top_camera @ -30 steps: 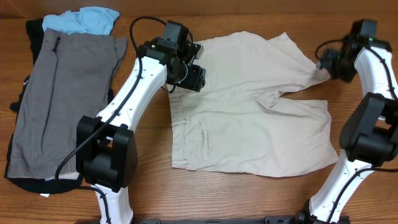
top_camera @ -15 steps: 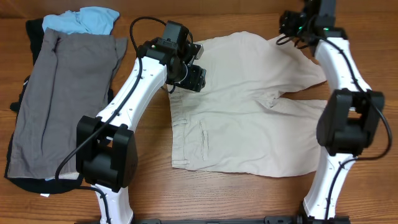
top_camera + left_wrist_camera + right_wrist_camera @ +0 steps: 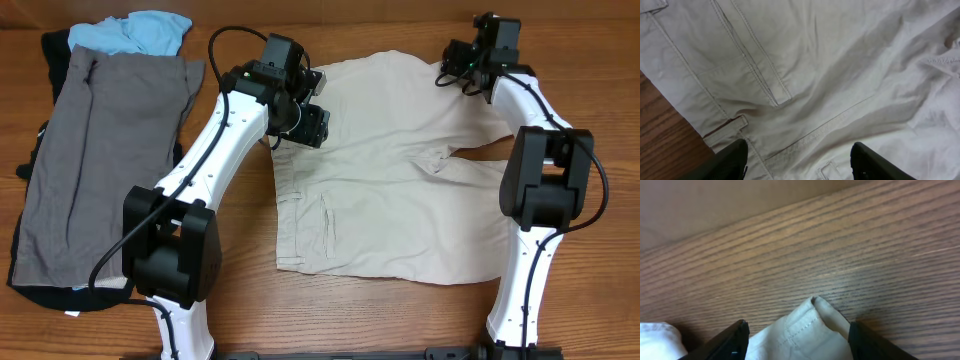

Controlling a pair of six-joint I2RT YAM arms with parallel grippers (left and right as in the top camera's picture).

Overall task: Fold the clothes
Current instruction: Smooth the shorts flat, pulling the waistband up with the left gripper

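The clothes, a pair of wrinkly beige shorts (image 3: 400, 200), lie spread flat mid-table, waistband to the left and the two legs to the right. My left gripper (image 3: 312, 125) hovers open over the far waistband corner. The left wrist view shows its gripper (image 3: 800, 167) above the shorts (image 3: 830, 75), with seams, a pocket welt and belt loops below it. My right gripper (image 3: 455, 68) is at the far leg's hem corner. In the right wrist view that gripper (image 3: 797, 345) stands open, with the pointed hem corner (image 3: 810, 322) lying on the wood between its fingers (image 3: 732, 342).
Grey shorts (image 3: 100, 170) lie on a dark garment (image 3: 55, 60) at the left, with a light-blue garment (image 3: 135, 32) at their far end. Bare wooden table (image 3: 590, 60) surrounds the beige shorts. Both arm bases stand at the near edge.
My right arm has swung from the right side of the far leg to its far hem corner, leftward and toward the back. The left arm and the shorts have stayed put.
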